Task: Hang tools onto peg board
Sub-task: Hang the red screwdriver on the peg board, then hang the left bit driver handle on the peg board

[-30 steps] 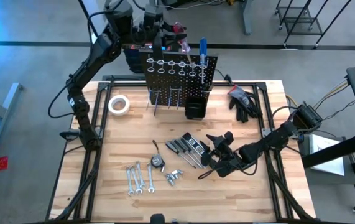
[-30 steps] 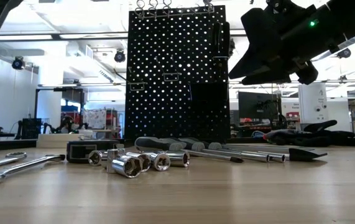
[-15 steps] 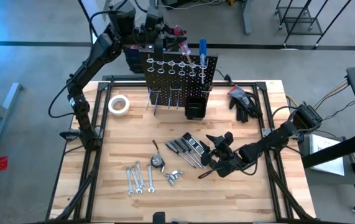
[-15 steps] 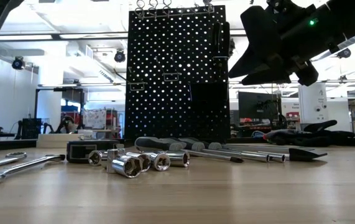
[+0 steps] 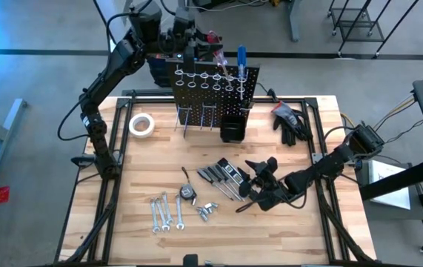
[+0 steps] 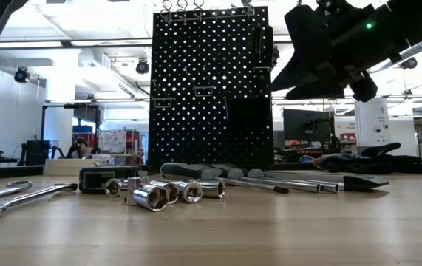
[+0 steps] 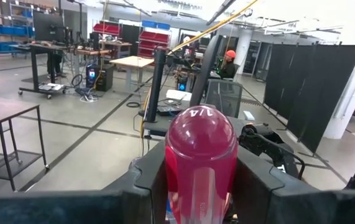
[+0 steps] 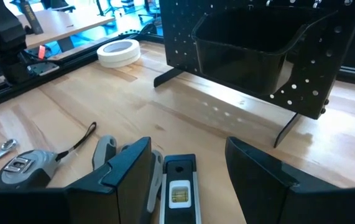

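Note:
The black peg board (image 5: pixel 215 83) stands upright at the table's far side, with a blue-handled screwdriver (image 5: pixel 241 56) hanging in one of its top rings. My left gripper (image 5: pixel 200 41) is level at the board's top edge, shut on a red-handled screwdriver (image 7: pixel 201 140). A row of black-handled screwdrivers (image 5: pixel 222 174) lies on the table's middle. Just to their right, and well above the table, my right gripper (image 5: pixel 252 175) is open. In the right wrist view a black tool (image 8: pixel 178 186) lies below the gap between its fingers. My left gripper pinches the red handle's sides (image 7: pixel 193 186) between its two fingers (image 7: pixel 149 183), which come at it level. The handle stands about upright, its rounded end marked 1/4 (image 7: pixel 201 115) above the fingers. It is lifted clear of the table. The shaft shows below the gripper.
Silver wrenches (image 5: pixel 165 213), a small tape measure (image 5: pixel 189 192) and metal sockets (image 6: pixel 151 196) lie on the near left of the table. A white tape roll (image 5: pixel 142 124) sits at the far left, black gloves (image 5: pixel 289 119) at the far right. A black bin (image 8: pixel 245 50) hangs low on the board.

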Robot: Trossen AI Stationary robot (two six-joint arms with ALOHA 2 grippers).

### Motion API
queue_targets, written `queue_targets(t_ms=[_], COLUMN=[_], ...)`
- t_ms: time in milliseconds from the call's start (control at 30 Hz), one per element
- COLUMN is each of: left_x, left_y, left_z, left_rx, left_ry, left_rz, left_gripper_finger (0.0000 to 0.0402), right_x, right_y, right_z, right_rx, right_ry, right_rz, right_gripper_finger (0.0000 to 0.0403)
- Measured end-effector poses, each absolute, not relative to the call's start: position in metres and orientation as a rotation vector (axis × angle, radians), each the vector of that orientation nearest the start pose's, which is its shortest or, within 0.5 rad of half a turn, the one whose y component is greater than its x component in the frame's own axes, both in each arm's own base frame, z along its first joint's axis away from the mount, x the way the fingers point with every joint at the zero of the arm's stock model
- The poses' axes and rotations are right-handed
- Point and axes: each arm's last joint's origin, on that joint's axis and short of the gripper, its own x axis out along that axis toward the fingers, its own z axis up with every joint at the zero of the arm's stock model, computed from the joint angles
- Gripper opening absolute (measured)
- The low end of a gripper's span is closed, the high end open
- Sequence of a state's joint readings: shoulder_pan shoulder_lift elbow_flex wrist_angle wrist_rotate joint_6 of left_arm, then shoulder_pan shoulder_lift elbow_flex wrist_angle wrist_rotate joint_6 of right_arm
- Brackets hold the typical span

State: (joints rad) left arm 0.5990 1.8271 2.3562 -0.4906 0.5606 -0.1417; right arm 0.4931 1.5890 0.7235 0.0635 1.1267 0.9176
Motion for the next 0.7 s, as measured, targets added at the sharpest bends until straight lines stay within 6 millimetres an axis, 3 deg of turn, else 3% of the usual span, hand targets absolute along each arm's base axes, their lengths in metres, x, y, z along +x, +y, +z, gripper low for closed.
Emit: queue_targets(t_ms=[67,233,333,700], left_x=[0.3065,0.3067,0.3068,0.3084], left_y=[0.1903,0.1905,0.1904,0.1883], left_z=[0.5379,0.5390,0.5409,0.5402], left_rx=[-0.117,-0.105,-0.091,-0.094], left_ry=[-0.036,-0.047,-0.065,-0.061], left_rz=[0.036,0.035,0.034,0.027], left_gripper_finger=[0.0118,0.0177,0.0192,0.0167], right_x=[0.2640,0.2645,0.2659,0.2660], right_y=[0.1113,0.1112,0.1101,0.1100], right_z=[0.1624,0.1628,0.1637,0.1638], right_rx=[0.280,0.285,0.289,0.287], right_ry=[0.233,0.228,0.220,0.221], right_rz=[-0.778,-0.778,-0.780,-0.780], right_gripper_finger=[0.0199,0.0199,0.0199,0.0199])
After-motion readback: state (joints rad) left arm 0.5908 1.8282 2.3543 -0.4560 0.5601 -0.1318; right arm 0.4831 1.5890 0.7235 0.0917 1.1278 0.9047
